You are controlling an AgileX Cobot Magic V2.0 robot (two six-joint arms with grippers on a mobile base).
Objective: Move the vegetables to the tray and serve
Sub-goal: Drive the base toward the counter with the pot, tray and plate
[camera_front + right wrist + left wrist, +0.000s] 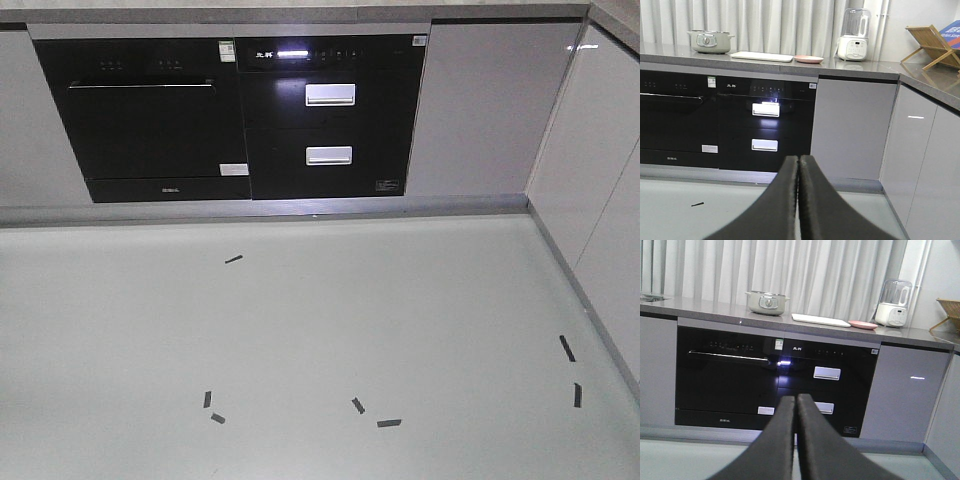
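Fingers (782, 440), left: pressed together, nothing between them, lower centre of frame. Fingers (816, 200), right: likewise closed and empty. My left gripper (795, 401) and right gripper (798, 160): both held low, levelled at the black ovens (725, 375), well apart from the counter (700, 306). The tray (821, 320): flat on the counter, upper centre, between pot (767, 302) and pink plate (863, 324).

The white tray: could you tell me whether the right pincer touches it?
Apart: right wrist view shows the right pincer low, tray on the distant counter.
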